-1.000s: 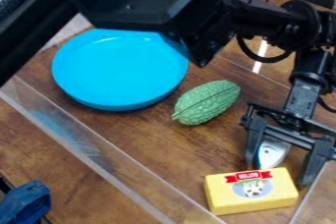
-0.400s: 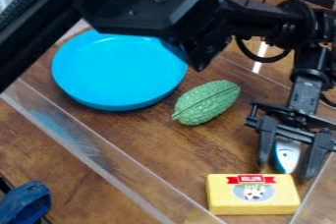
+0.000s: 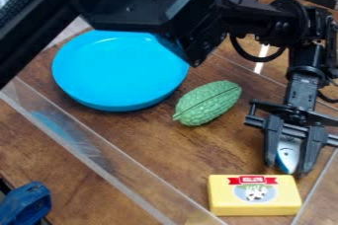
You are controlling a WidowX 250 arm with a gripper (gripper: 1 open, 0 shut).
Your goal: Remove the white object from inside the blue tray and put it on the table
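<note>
Pincer first: black two-fingered gripper at the right of the view, fingers drawn in, one on each flank of the slim white piece with light-blue colouring. Reads as a closed grip on it. Piece lies outside the tray, at the wood-grain table; whether its underside touches the wood, can't tell.

Just beside the fingertips: yellow box with red-and-white label. Farther out, ridged green gourd-like item. Beyond that, well apart from the grip, round blue tray. Black arm crosses above, hiding part of the tray's rim.

Step in hand, my judgement: the set-down. Tray part looks done; a settled release remains. Keep the piece level, ease down until the wood takes its weight, then part the fingers evenly so neither drags it. Watch the box: fingers spreading or drifting that way could nudge it. After release, lift straight up before swinging aside.
</note>
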